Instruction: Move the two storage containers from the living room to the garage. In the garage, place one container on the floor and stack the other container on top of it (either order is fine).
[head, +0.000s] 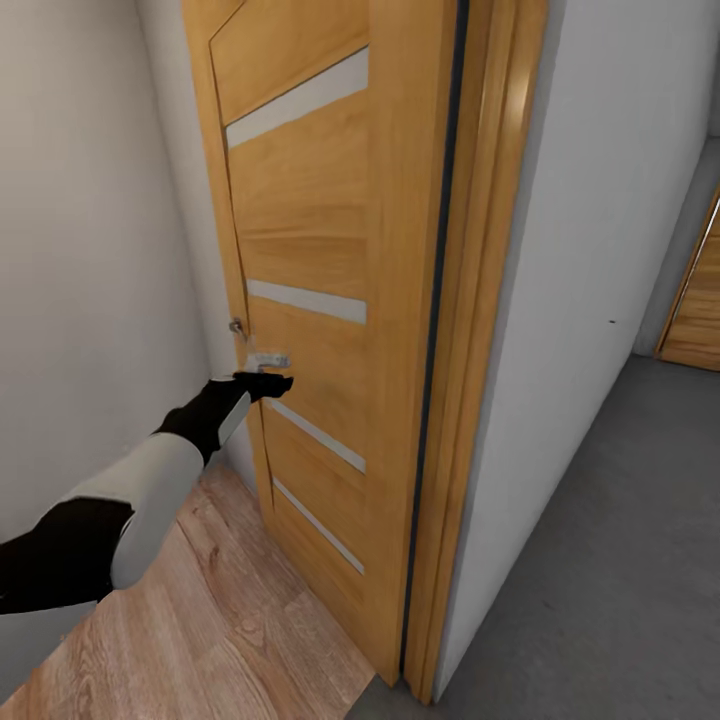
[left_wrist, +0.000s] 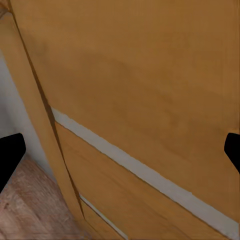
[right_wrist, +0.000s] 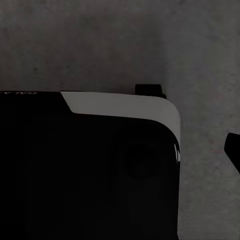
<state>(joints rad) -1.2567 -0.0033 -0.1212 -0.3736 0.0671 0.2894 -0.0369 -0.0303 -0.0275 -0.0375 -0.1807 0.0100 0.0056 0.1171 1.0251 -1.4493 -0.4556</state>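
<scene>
— So where is the robot standing right now?

— It is facing a wooden door (head: 310, 300) swung inward over light plank flooring (head: 200, 630), with grey concrete-like floor (head: 600, 600) running along the other side of the wall (head: 580, 250). The left gripper (head: 268, 384) is reaching out just under the silver door handle (head: 268, 360), close to the panel.

— Is it gripping anything?

— No; in the left wrist view the fingertips (left_wrist: 10, 157) are sitting wide apart with only door between them. The right gripper's (right_wrist: 233, 152) state I cannot tell; that view is looking down past the robot's dark base (right_wrist: 85, 170) at grey floor.

— And the containers?

— They are not in view here. I judge this a transit step: it is working the door to get through. Next, it is probably needing to push the panel wider, then drive on.
</scene>
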